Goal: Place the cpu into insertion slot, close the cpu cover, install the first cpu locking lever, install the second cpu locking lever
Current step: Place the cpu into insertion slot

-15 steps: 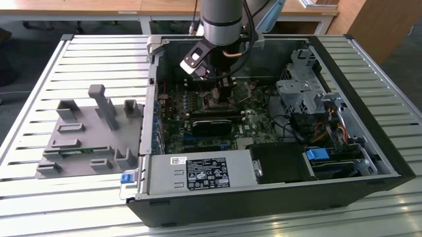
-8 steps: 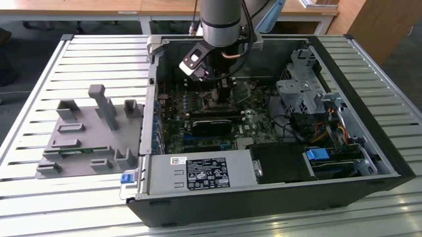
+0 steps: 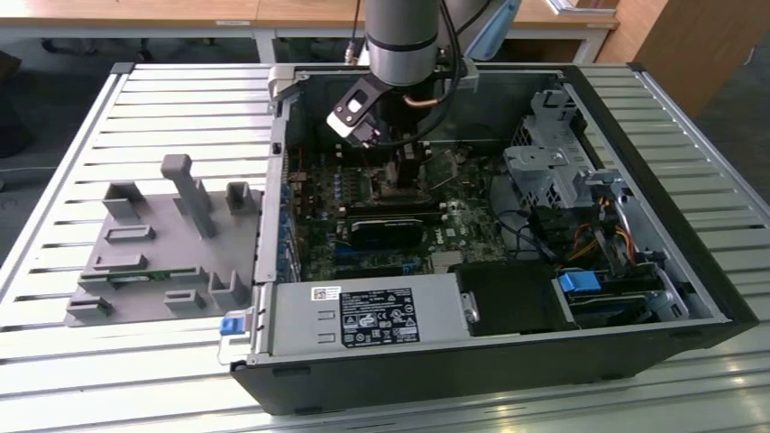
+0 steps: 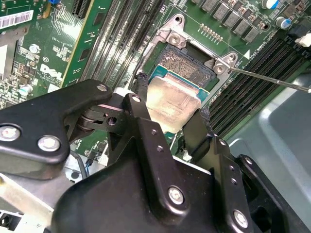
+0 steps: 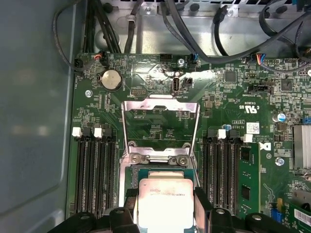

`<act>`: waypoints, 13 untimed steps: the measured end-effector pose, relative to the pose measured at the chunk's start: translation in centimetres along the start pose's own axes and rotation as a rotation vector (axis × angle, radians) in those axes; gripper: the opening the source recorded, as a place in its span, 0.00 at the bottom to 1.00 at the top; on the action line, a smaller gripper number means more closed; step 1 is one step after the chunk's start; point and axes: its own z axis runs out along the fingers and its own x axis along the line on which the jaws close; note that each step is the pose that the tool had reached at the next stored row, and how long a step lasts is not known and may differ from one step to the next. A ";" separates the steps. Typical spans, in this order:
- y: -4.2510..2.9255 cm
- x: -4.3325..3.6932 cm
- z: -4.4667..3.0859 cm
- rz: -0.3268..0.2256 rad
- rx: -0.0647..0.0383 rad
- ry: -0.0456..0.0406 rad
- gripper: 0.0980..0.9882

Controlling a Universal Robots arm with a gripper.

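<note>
**Second wrist view and companions: grasp and placement findings**

In the second wrist view, the black two-fingered gripper has its fingers closed against two opposite edges of the cpu, a small flat square chip with a dull silver-grey metal top. The cpu overlaps the near part of the insertion slot, a square black socket with a dark centre and a thin metal rim. The chip is not seated.

A thin bare metal lever rod runs outward from one corner of the socket.

In the first wrist view, the cpu cover, a thin square silver metal frame with a large window cut-out, stands swung open. It lies back over the green motherboard, beyond the socket.

In the exterior view, the grey robot arm reaches down into the open black computer case. The case rests on a slatted metal surface. A grey plastic fixture sits just beside the case on the exterior view's left.
</note>
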 end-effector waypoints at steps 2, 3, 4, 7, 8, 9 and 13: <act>-0.03 0.06 0.09 0.000 0.000 -0.0001 0.50; -0.06 0.09 0.15 0.000 0.000 -0.0001 0.50; -0.09 0.12 0.24 0.000 0.000 -0.0002 0.50; -0.22 0.21 0.53 0.000 0.000 -0.0001 0.50; -0.27 0.24 0.62 0.000 0.000 -0.0001 0.50; -0.31 0.26 0.72 0.000 0.000 -0.0001 0.50; -0.45 0.31 1.09 0.001 0.001 -0.0002 0.50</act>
